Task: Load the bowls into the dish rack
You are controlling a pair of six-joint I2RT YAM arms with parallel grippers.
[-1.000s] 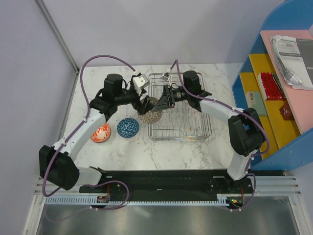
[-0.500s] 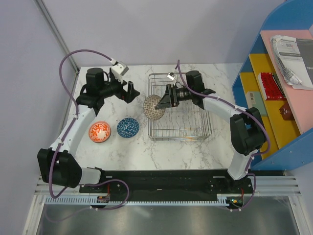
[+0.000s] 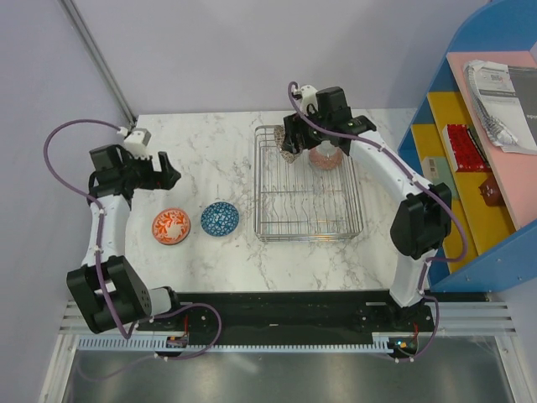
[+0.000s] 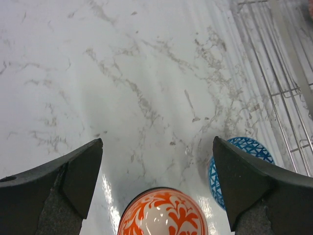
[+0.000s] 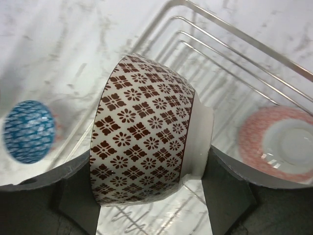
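White marble-patterned tabletop point(image 3: 210, 252), with a blue shelf unit point(image 3: 503, 25) standing at its right.
A pink panel point(image 3: 516, 176) carries white printed papers point(image 3: 502, 88) at its far end; the yellow panel point(image 3: 445, 109) just left of it holds a red ridged block point(image 3: 460, 148).

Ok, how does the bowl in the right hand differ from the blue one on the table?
The brown-patterned bowl is gripped by the right hand over the dish rack; the blue bowl sits free on the table, left of it. The brown-patterned bowl is tipped on its side, pale base showing; the blue bowl rests level. Both are small, round, patterned.
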